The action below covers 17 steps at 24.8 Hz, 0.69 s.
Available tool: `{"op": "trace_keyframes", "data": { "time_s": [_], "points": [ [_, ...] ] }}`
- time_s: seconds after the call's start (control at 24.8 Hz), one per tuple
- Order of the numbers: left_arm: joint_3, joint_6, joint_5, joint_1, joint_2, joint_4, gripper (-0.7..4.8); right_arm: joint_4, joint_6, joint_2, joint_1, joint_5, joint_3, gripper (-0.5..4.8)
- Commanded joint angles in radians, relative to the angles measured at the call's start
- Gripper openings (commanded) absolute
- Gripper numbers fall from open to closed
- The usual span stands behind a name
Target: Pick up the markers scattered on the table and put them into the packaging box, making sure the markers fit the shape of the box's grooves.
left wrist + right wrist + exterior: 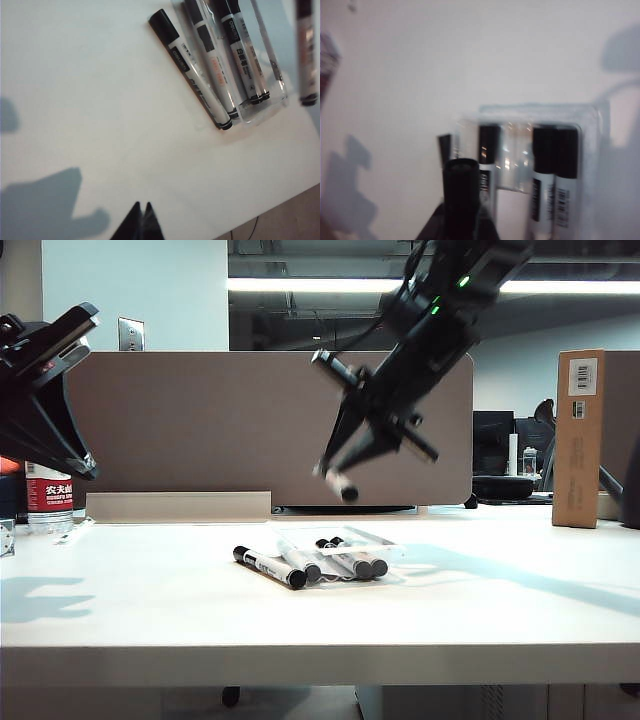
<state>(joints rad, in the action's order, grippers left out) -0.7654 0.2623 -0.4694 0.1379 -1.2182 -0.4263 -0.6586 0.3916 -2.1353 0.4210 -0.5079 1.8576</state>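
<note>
White desk top (130, 610) is being backed by a brown partition (200, 430), with a tall brown cardboard carton (579, 438) standing far right. Above the middle, a white-grey marker with black cap (338, 483) is being gripped between the closed fingers of the right gripper (335, 472), tilted downward over the clear shallow plastic packaging box (350, 548). Three markers are lying in that box and another marker (268, 567) just beside it. The left gripper (85, 468) is being held high at the left, its fingertips (141, 222) together on nothing
</note>
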Motion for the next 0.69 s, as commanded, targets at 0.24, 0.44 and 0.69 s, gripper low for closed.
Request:
{"op": "trace_keyframes", "data": {
  "time_s": [0.24,0.44,0.69],
  "points": [
    [-0.005,-0.001,-0.056,0.001,0.003,0.04,0.03,-0.078,-0.078,-0.042,0.027,0.077,0.053,-0.05],
    [-0.005,-0.001,-0.091,0.001,0.003,0.078,0.03,-0.047,-0.079,-0.042,0.027,0.084,0.053,0.04],
    [-0.005,0.0,-0.093,0.001,0.003,0.115,0.03,-0.018,-0.079,-0.042,0.032,0.083,0.053,0.79]
  ]
}}
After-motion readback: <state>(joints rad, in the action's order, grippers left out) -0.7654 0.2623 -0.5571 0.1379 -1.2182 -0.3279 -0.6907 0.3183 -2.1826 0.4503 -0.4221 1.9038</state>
